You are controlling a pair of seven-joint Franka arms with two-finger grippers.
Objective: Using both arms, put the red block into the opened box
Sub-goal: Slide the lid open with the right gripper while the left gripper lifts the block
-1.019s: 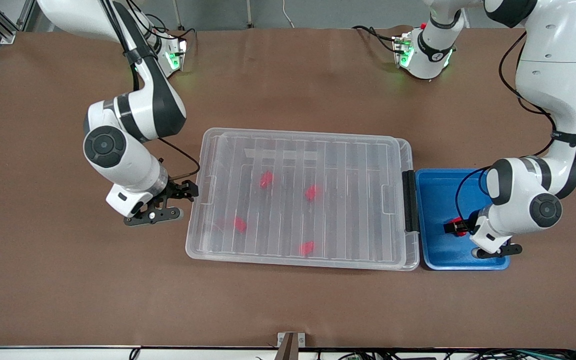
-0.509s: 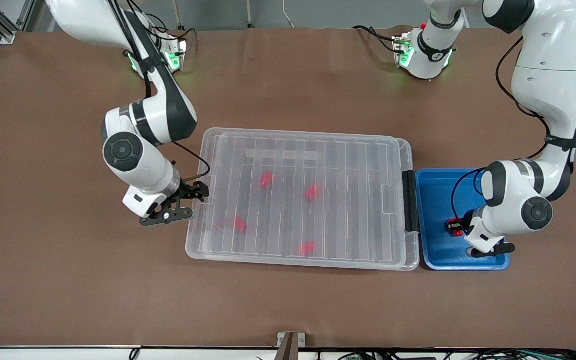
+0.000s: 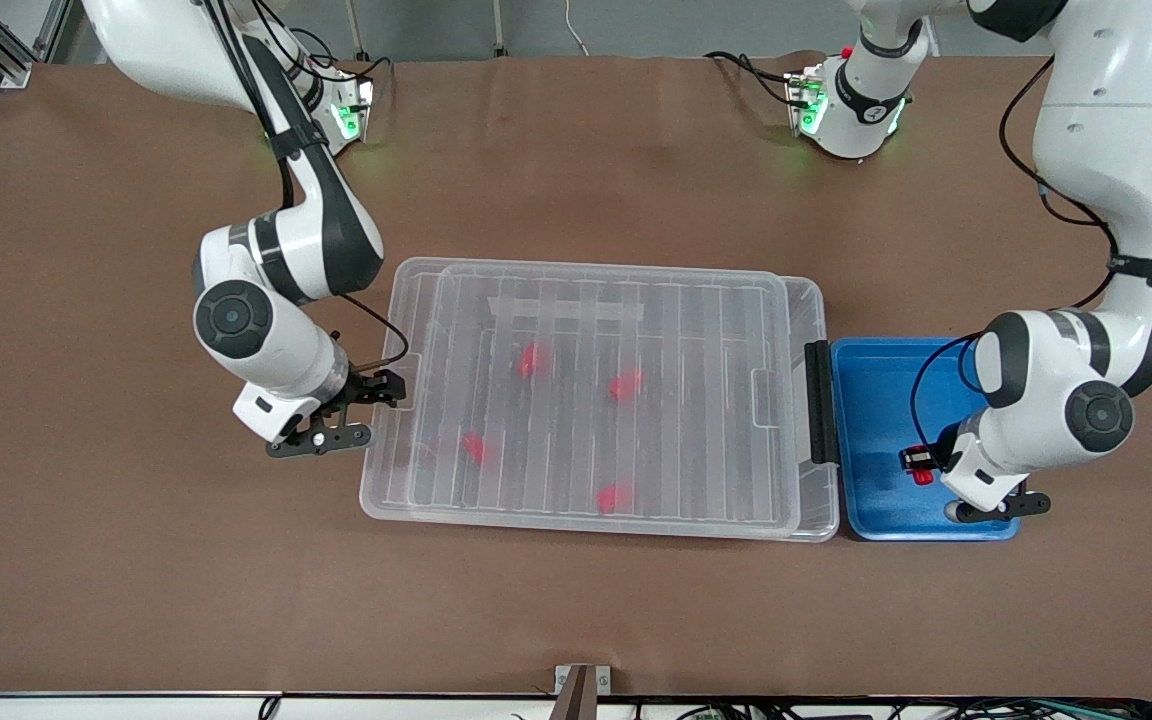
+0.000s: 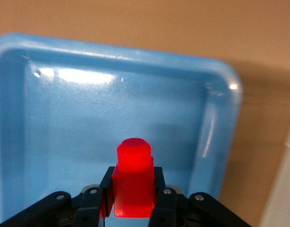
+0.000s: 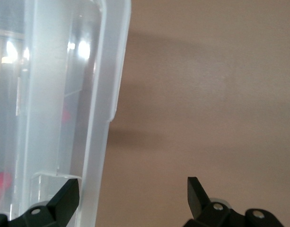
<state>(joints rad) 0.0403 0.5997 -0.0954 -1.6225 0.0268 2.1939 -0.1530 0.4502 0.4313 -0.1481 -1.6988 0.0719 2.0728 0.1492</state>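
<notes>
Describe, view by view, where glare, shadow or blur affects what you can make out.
Front view: red pieces under the ribbed lid look smeared. Left wrist view: white glare on the blue tray; the red block is sharp. Right wrist view: bright glints on the box, whose soft shadow falls on the table.

Both arms: glossy white shells, dark grey bands at the joints, round dark grey caps on the elbow and wrist joints. Left arm (image 3: 1106, 150) has a black cable looping down its side, held by a black strap. Right arm (image 3: 276, 260) has black cabling along the upper link and a thin loop by the wrist. Bases glow green. Grippers black: left gripper (image 4: 131, 198) shows silver screws on its finger mounts, right gripper (image 5: 130, 196) too.
</notes>
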